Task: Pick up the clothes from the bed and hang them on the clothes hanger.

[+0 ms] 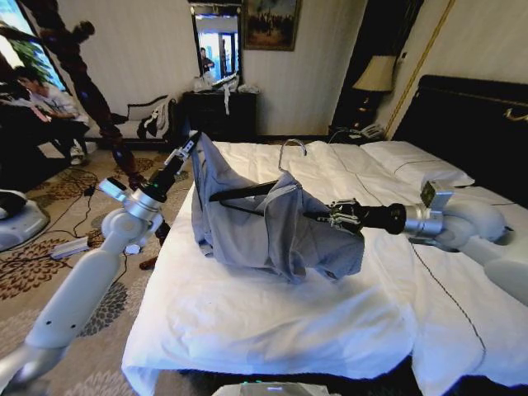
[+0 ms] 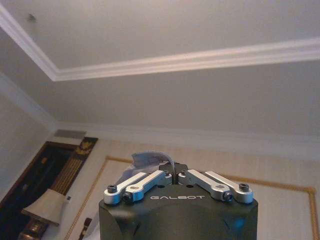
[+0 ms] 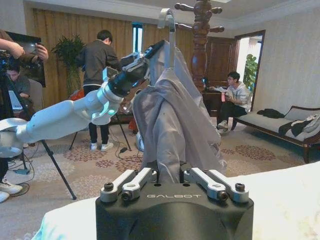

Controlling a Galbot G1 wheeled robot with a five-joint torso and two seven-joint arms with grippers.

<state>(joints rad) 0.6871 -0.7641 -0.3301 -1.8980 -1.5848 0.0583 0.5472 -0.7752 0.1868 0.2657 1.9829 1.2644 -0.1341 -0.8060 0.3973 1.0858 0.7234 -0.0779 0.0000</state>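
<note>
Hanging between left tool (image 1: 191, 140) and right tool (image 1: 333, 216): clothes (image 1: 256, 227), above bed (image 1: 272, 313).

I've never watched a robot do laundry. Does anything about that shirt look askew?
Yes. The shirt sits lopsided on the hanger: the left claw pinches one edge up high, the right claw grips the other side low, and the rest hangs loosely above the bed.

Patterned carpet (image 1: 49, 272), dark dresser (image 1: 219, 111) w/ mirror (image 1: 218, 43), bedside lamp (image 1: 376, 74), sofa (image 3: 280, 125)
</note>
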